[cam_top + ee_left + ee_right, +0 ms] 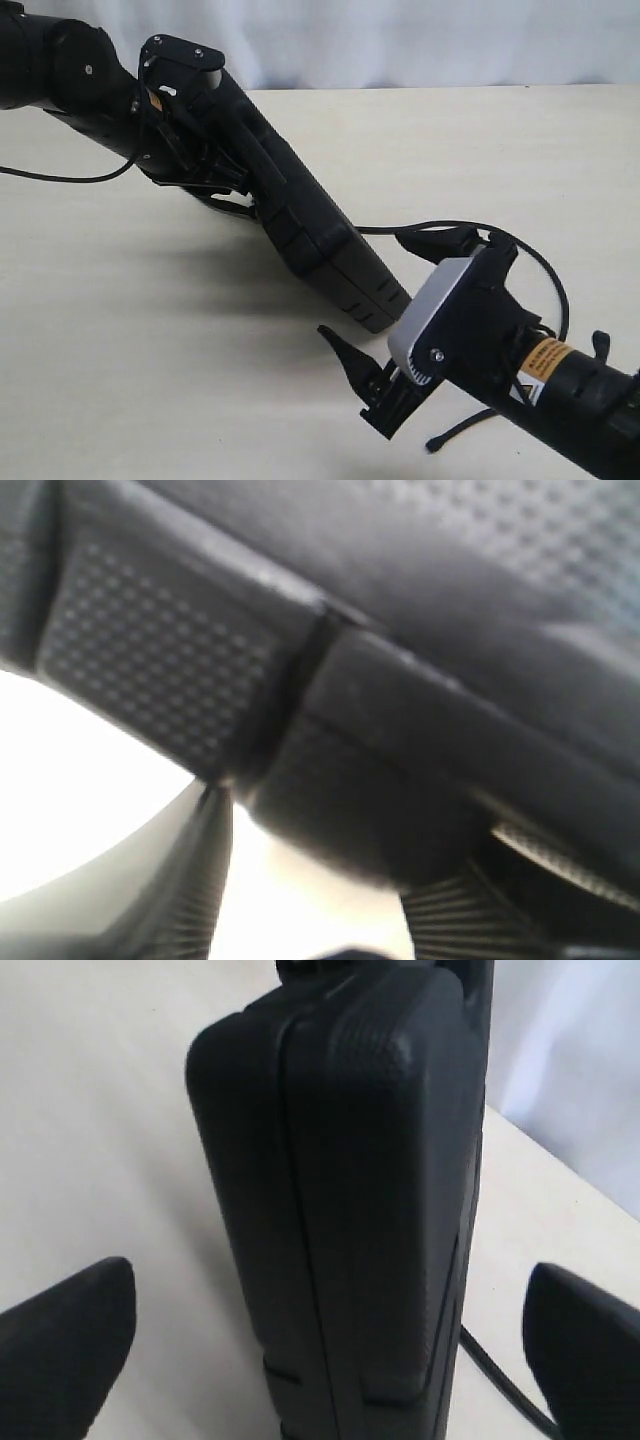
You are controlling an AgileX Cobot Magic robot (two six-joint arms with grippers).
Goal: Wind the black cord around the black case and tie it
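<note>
The black case (300, 225) is held tilted in the air, its low end clear of the table. My left gripper (205, 165) is shut on its raised end, and in the left wrist view the case (380, 710) is at the tips of the ribbed fingers (190, 890) of that gripper (330, 845). My right gripper (385, 300) is open wide around the low end without touching it. In the right wrist view the case (350, 1190) sits midway between the spread tips of the gripper (330, 1360). The black cord (450, 226) lies behind the case, loops past the right arm, and its tip (436, 445) rests near the front. A stretch of cord (500, 1380) shows beside the case.
The pale table (150, 330) carries the case's shadow at the left. A white curtain (420, 40) hangs behind the far edge. A thin arm cable (60, 178) trails off the left arm.
</note>
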